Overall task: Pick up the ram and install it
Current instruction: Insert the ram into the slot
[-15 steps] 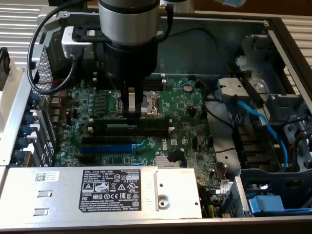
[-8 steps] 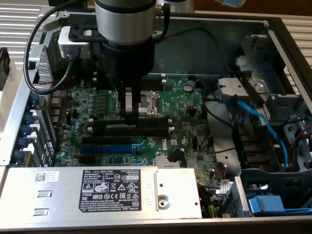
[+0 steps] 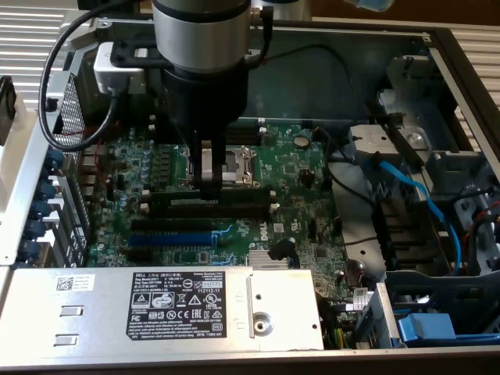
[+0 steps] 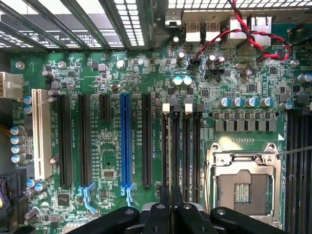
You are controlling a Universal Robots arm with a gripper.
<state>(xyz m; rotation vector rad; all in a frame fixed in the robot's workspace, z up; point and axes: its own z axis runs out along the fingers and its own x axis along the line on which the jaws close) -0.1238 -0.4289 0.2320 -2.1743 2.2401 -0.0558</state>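
Nearest us in the exterior view sits the grey power supply box (image 3: 94, 305) with its black label (image 3: 176, 308). It lies inside the open computer case (image 3: 461, 70). Just behind it the green motherboard (image 3: 297, 168) lies flat, with a small silver heatsink (image 3: 269, 258) near its front edge.

Moving back across the board we meet the blue expansion slot (image 3: 168, 238), then a black slot, then the long black memory slots (image 3: 172, 212). The ram (image 3: 234, 202) stands on its long edge right at these memory slots and runs along them, its pale label strip facing us. We cannot tell whether it is fully seated.

The end effector (image 3: 208, 187) comes straight down onto the middle of the ram's top edge. Its fingers are drawn close together and pinch the thin board between them. In the wrist view the end effector (image 4: 170, 217) sits over the memory slots (image 4: 187, 151), between the blue expansion slot (image 4: 125, 141) and the processor socket (image 4: 248, 185).

Directly behind the fingers in the exterior view lies that processor socket (image 3: 234, 164). Farther toward the exterior view's right, a blue cable (image 3: 406, 187) crosses the drive bay.
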